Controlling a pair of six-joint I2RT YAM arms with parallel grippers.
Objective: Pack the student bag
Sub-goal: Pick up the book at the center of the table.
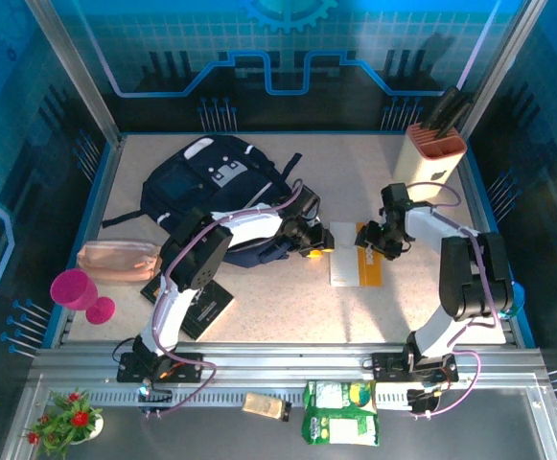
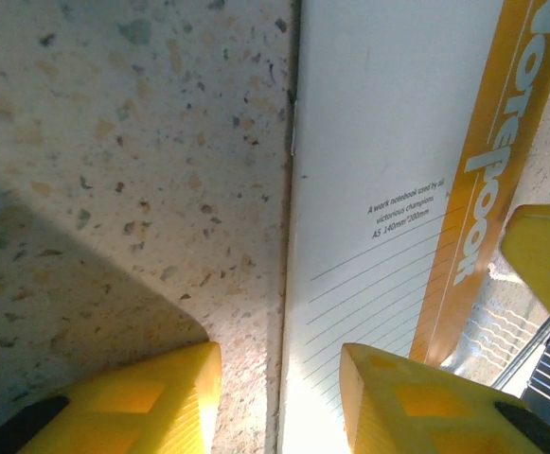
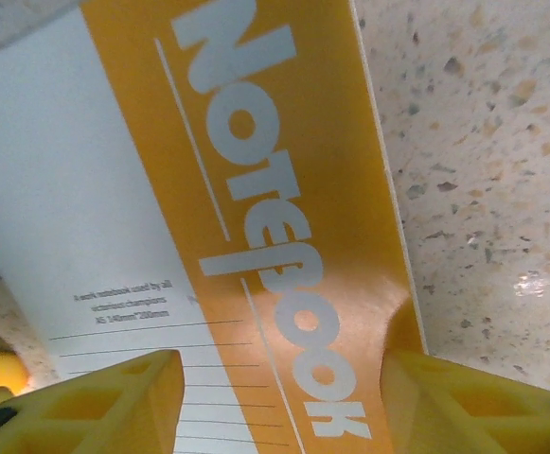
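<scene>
**Student bag**: lies flat on the table, upper left of centre in the top view. The grey-white patch is turned toward the back wall and the black straps trail toward frame centre. Whether the mouth is unzipped cannot be made out from above, so this is to be checked before anything is put in.

**Notebook**: white cover with an orange band, flat on the table just right of frame centre, apart from the bag. It is judged to be the item in hand.

**Left gripper**: set at the notebook's left-hand edge. In the left wrist view the yellow fingers are seen apart, one over bare table and one over the cover, with the edge running between them. Nothing is clamped.

**Right gripper**: set over the orange band. In the right wrist view the jaws are spread across the cover and nothing is clamped.

**Step judged:** a thin, flat book is to be raised off the table.
- One side is best pinned or nudged while a fingertip is worked under the opposite edge.
- The jaws should be closed only once cover and pages are caught together.
- The two grippers are near each other, so a clash is to be guarded against.
- The book may skate on the smooth top if it is pushed unopposed.

**Periphery:** a pink pouch and a magenta cup are noted at the left edge, and a knife block at upper right.
</scene>
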